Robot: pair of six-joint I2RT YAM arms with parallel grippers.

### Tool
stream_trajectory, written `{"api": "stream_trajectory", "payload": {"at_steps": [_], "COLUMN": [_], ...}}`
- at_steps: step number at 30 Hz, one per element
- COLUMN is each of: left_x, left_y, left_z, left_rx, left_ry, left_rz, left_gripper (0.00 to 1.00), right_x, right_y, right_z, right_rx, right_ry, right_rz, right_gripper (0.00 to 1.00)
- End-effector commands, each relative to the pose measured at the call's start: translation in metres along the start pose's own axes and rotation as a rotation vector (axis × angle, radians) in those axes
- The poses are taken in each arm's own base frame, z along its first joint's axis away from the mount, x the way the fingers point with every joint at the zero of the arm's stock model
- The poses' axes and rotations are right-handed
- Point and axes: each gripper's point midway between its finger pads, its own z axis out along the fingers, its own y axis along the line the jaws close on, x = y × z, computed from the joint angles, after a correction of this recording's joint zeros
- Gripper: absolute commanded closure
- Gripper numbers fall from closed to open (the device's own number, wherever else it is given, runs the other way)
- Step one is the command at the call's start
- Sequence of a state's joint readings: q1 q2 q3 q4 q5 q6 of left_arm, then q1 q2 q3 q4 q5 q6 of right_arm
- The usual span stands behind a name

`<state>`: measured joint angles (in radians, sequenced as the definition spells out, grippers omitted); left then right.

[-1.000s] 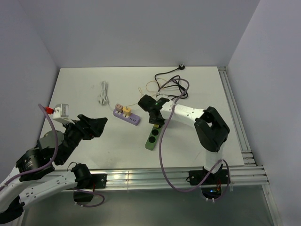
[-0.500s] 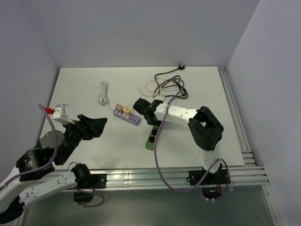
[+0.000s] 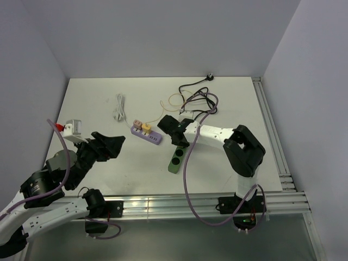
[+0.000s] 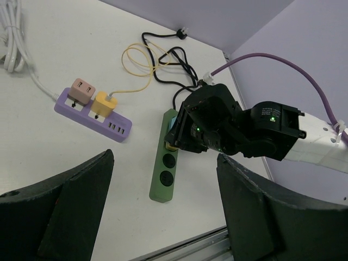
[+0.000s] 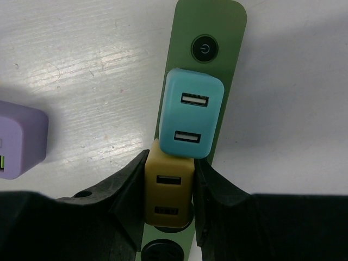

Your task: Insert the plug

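With the right gripper (image 5: 170,166) clamped narrow on the mustard plug (image 5: 168,198), I've got one finger (image 5: 128,196) down each long side of that little block. That's where I want the hold: it looks a light, rigid plastic cube with smooth faces, so a squeeze on the flat flanks should keep it square, while a pinch near the top could let it tip or slip. The plug sits over the green power strip (image 5: 223,22), butted right up against the teal adapter (image 5: 191,113) standing in the slot nearer the power button (image 5: 204,50). Looking straight down, I can't tell whether its pins are in the socket or only resting above it. A bare round socket (image 5: 163,253) shows on the plug's other side. I reckon this is the push-home step, and the strip seems light enough to skate on the table (image 5: 81,65), so straight down, no sideways shove. Off to one side lies the purple strip (image 3: 155,138). My left gripper (image 3: 115,144) hangs spread wide, holding nothing, well apart from the green strip.
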<state>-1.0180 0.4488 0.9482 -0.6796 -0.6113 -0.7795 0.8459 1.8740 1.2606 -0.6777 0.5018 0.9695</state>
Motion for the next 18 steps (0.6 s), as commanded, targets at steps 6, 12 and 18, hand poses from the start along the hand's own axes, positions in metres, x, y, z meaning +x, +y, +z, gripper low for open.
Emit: {"api": "stream_trajectory", "payload": {"at_steps": [6,12,18], "left_x": [-0.012,-0.014,-0.017], "left_y": [0.006,0.005,0.005], "left_z": [-0.006,-0.007,-0.009], "left_rx": [-0.027,-0.028,-0.026], "left_ry": [-0.034,-0.033,-0.042], "left_rz": [-0.021,-0.024,-0.031], "left_gripper": [0.18,0.18,0.18], "right_x": [0.037,0.007,-0.01], "right_y": [-0.016,0.003,0.017], "right_z": [0.011,-0.009,-0.027], "right_rx": [0.052,-0.001,-0.078], "right_ry": [0.175,0.13,0.108], "right_rz": [-0.12,-0.109,-0.091], "right_gripper": [0.75,0.57,0.36]}}
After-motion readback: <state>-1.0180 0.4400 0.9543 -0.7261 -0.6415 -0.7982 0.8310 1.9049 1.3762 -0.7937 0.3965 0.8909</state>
